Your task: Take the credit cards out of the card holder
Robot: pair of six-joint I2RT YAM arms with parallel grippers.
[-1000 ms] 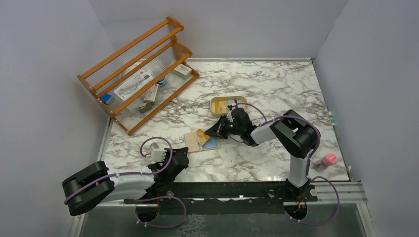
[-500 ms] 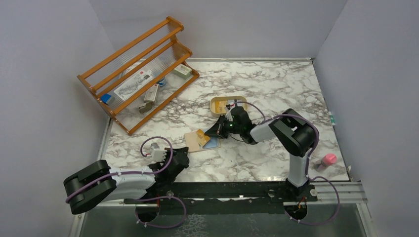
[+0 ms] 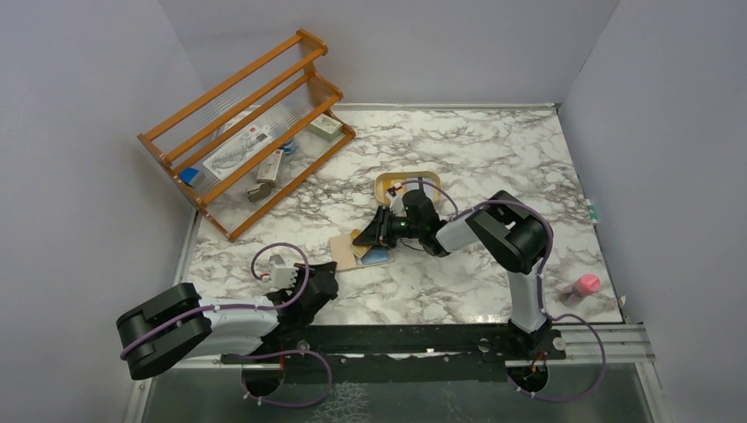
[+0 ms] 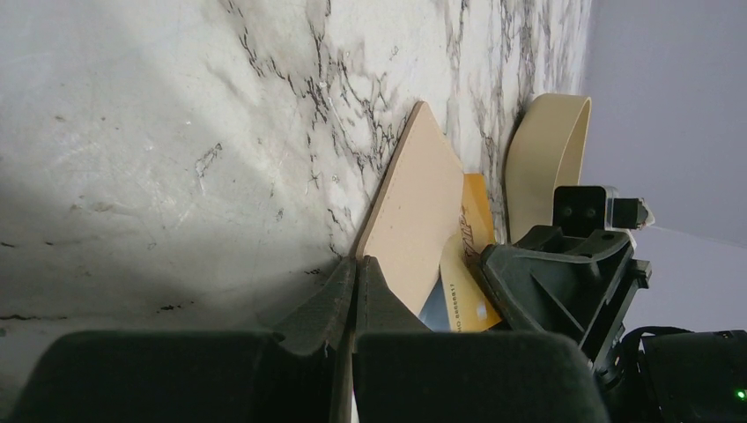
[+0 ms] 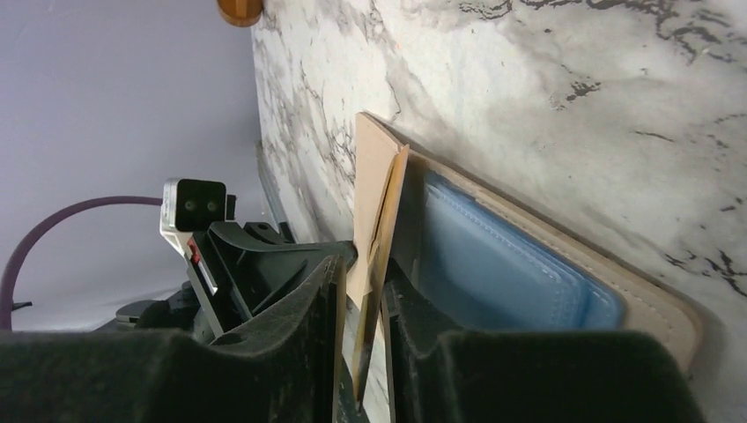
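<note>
The card holder (image 3: 345, 253) lies open on the marble, tan outside and light blue inside (image 5: 502, 269). Its tan flap (image 5: 373, 176) lies flat. My right gripper (image 3: 364, 238) reaches low over it from the right. In the right wrist view the jaws (image 5: 361, 295) stand slightly apart, astride a yellow-orange credit card (image 5: 380, 264) seen edge-on, with a gap on the left side. The left wrist view shows that yellow card (image 4: 464, 295) poking out beside the flap (image 4: 414, 211). My left gripper (image 3: 326, 282) rests shut and empty just short of the holder's near corner (image 4: 357, 264).
A cream oval tray (image 3: 384, 181) sits right behind the holder, partly under the right arm. A wooden rack (image 3: 247, 132) with small items stands at the back left. A pink object (image 3: 586, 284) lies near the right edge.
My right gripper has slid left over the holder and its jaws have parted. The yellow card that showed from above is now partly hidden under it. The left arm barely moved.
</note>
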